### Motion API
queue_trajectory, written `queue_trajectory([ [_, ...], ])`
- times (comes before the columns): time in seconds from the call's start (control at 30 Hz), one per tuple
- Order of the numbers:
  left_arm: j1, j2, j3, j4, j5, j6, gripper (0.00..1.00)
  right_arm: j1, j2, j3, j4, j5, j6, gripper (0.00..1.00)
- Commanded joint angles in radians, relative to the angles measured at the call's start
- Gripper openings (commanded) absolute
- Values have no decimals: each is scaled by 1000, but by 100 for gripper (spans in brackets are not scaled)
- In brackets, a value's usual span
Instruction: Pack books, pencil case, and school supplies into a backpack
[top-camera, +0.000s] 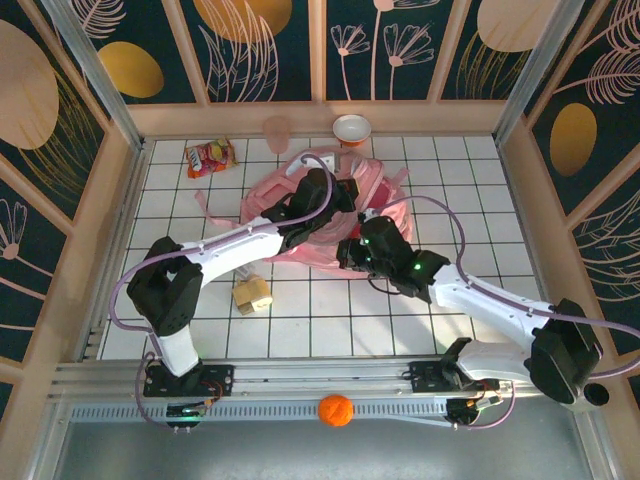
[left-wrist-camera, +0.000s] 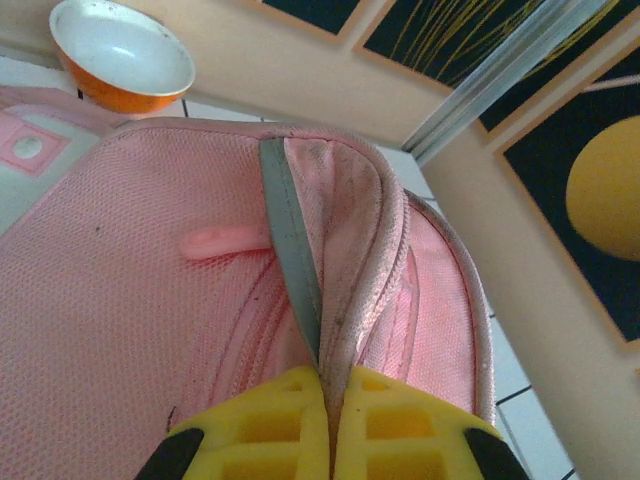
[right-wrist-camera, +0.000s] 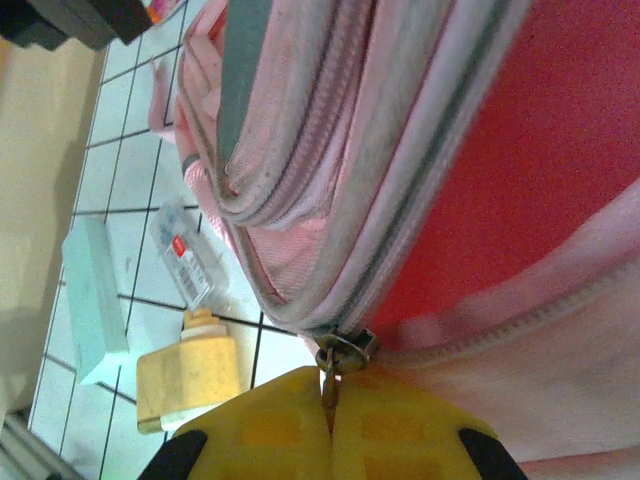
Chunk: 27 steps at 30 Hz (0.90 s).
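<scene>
**Both claws clamped on the pink backpack**

Nearest the arm bases, an orange ball (top-camera: 336, 410) sits by the front rail. Just past it on the tabletop (top-camera: 330, 310) lie the school supplies (top-camera: 252, 293), tan-yellow blocks with a white piece. In the right wrist view a pale teal piece (right-wrist-camera: 95, 300) lies beside them. The pencil case (right-wrist-camera: 190, 255) (translucent, red patch inside) lies flat close to the backpack's edge.

The backpack (top-camera: 268, 200) lies mid-tabletop. The right claw (right-wrist-camera: 330, 390) is pressed together on its zip pull (right-wrist-camera: 342, 352) at the near side, with red lining showing past the zip. Farther in, the left claw (left-wrist-camera: 325, 385) is pinching a fold of the backpack's rim with grey trim.

Along the far wall stand an orange bowl (top-camera: 351, 129), a pink cup (top-camera: 277, 130) and a snack packet (top-camera: 210, 157).
</scene>
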Motion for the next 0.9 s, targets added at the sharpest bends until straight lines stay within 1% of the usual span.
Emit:
queue_trajectory([
  [0.0, 7, -26, 92, 239, -21, -71, 0, 45, -3, 10, 32, 116, 63, 0],
  [0.17, 7, -39, 123, 256, -31, -83, 0, 97, 15, 16, 99, 200, 85, 0],
  [0.37, 7, -25, 169, 272, -15, -118, 0, 172, 72, 50, 122, 335, 100, 0],
  [0.57, 8, -21, 204, 286, -6, -138, 0, 220, 107, 20, 202, 440, 144, 0],
  [0.73, 8, -23, 218, 292, 1, -146, 0, 247, 173, 17, 289, 512, 159, 0],
  [0.87, 7, -22, 223, 293, -1, -146, 0, 274, 251, 51, 347, 549, 158, 0],
])
